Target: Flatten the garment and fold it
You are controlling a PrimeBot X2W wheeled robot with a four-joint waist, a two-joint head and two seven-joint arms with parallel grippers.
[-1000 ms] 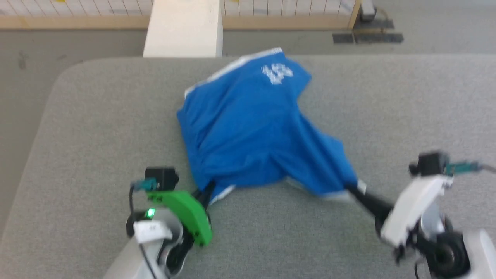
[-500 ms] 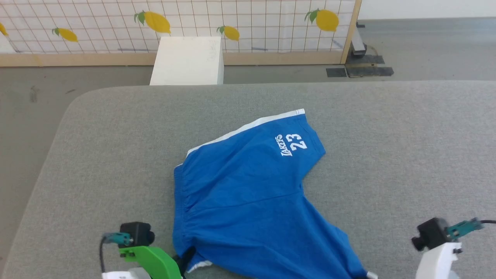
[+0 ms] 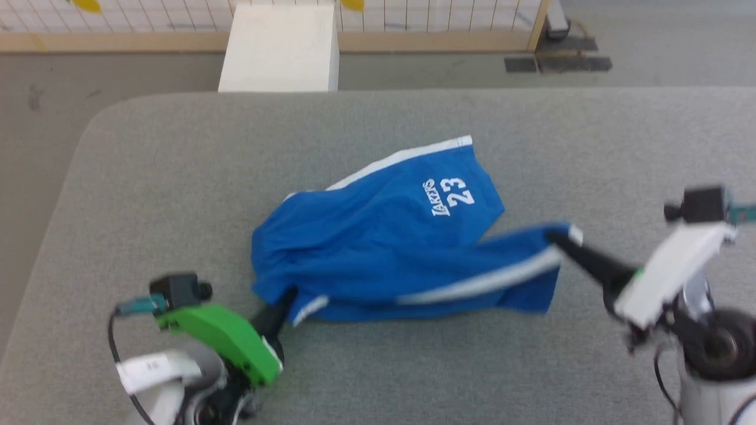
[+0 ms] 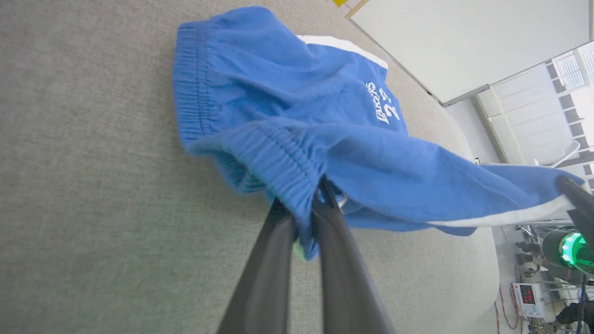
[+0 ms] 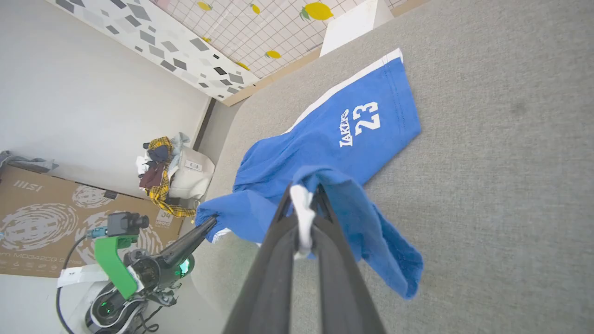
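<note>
The garment, bright blue shorts with white side stripes and white "LAKERS 23" lettering, is partly lifted off the grey table. My left gripper is shut on the gathered waistband at the near left corner. My right gripper is shut on the white-striped edge at the right, holding it above the table. The cloth stretches between the two grippers with a white stripe along its front. The far leg with the lettering lies flat on the table.
A white box stands beyond the table's far edge, before a tiled screen with a wooden base. In the right wrist view a basket of clothes and a cardboard box sit on the floor left of the table.
Both grippers have lifted and spread apart, the right one up and outward, pulling the near edge of the shorts taut and showing its white stripe. The head camera has moved between frames.
</note>
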